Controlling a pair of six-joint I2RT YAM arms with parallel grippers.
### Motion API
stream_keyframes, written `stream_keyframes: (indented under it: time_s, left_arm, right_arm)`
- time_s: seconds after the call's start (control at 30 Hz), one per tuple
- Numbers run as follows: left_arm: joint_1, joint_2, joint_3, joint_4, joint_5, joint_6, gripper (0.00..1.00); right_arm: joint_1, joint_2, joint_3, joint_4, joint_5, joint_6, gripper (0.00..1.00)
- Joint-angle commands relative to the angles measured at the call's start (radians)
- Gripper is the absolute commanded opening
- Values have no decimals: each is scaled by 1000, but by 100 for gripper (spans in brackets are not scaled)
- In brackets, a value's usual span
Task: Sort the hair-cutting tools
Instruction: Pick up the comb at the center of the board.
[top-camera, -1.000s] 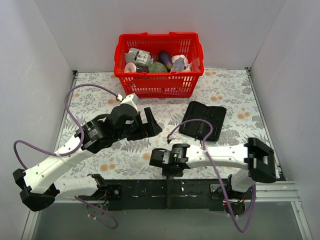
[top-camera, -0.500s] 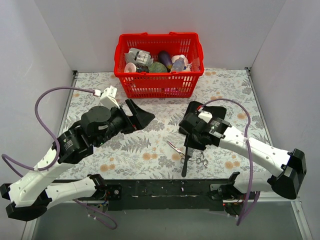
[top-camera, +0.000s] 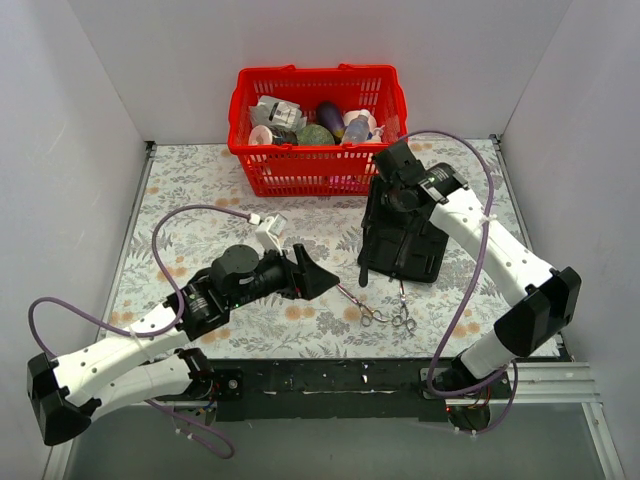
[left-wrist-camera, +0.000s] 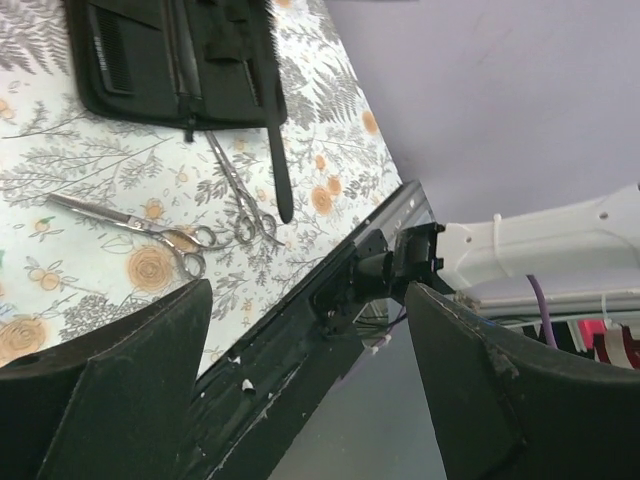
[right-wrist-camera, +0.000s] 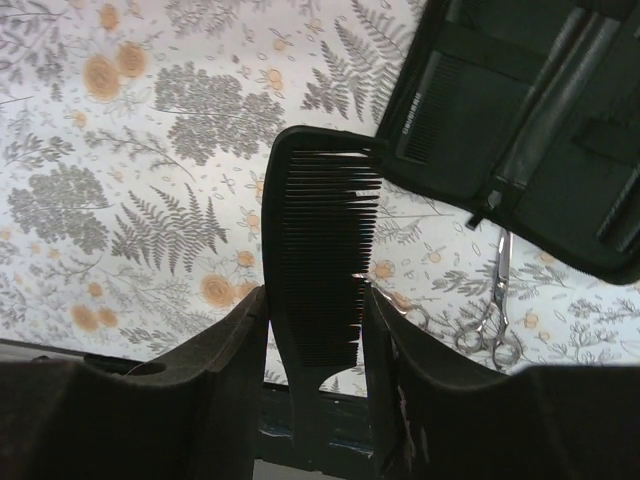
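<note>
- The right pincer is pinching the toothed part of the black comb. It carries the comb in the air over the left edge of the open black case, which lies right of centre.
- The left pincer is spread with nothing between its fingers. It hovers over the bench just left of the scissors.
- The left scissors lie on the bench by the case's near-left corner. The right scissors lie just beside them, blade tips reaching the case's near edge.
- The step in hand, as I judge it, is handing the comb to the left pincer, handle first.
- To do it well, turn the wrist until the handle points at the left pincer, then feed it in between the open fingers.
- Keep the pinch until the left pincer has closed on the handle, then let go and draw back.
- The case looks light and loose, so a hard push may slide it. Go gently.
- The left pincer should stay clear of the case meanwhile.
</note>
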Motion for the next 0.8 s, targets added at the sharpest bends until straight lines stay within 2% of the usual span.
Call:
stream_keyframes:
  time_s: [0.0,0.1,0.3,0.47,0.77]
  left_arm:
    - [12,25,-43,307,112,39,78]
    - [15,85,-85,450,195,33,78]
    - [24,179,-89,597,294,53,78]
    - [29,246,-91,636,327,52,78]
    - [41,240,-99,610,314,67,78]
  right_arm:
    - [-16,49,121,-46,-110,-94,19]
    - [-16,88,188,-66,-159,-105,19]
    - [-16,129,275,-111,-222,-106,18]
    - [-15,143,330,-142,-246,-106,18]
    - [-13,149,370,-175,-233,-115,17]
